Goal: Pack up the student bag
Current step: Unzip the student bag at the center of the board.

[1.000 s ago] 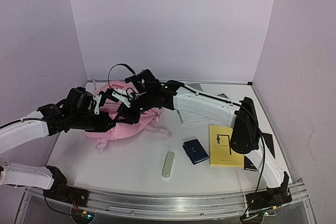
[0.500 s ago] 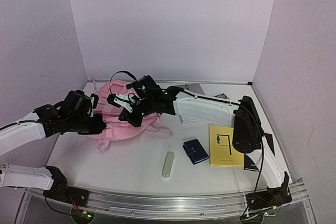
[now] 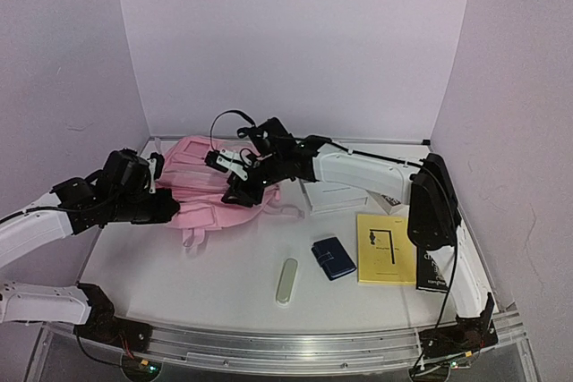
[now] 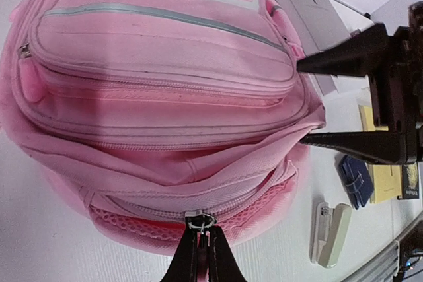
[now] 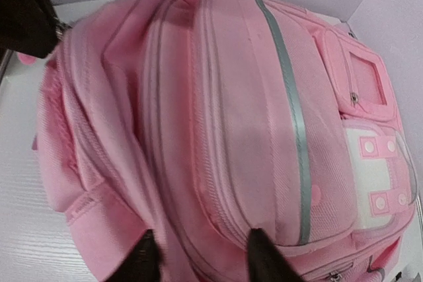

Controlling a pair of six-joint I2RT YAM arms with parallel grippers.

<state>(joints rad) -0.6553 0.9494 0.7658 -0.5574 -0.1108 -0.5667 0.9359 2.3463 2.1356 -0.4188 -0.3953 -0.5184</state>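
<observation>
Left wrist view: my left gripper (image 4: 200, 234) pinches the zip pull (image 4: 199, 220) to open the bag (image 4: 165, 90); my right gripper (image 4: 301, 102), fingers apart, straddles its side to brace it.

Student bag (image 3: 197, 181): pink, grey stripe, pink-dotted white panel. Booklet (image 3: 385, 248): yellow, black print. Wallet (image 3: 333, 258): navy. Case (image 3: 286, 281): cream.

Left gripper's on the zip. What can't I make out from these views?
- Inside the student bag: every view, covered by its own fabric.
- The zipper pull: top view, hidden under the left gripper's wrist; only the wrist views show it.
- The right gripper: right wrist view, tips blurred at the bottom edge, fabric contact unclear.
- The yellow booklet's print: top view, too small; the right arm covers its edge.
</observation>
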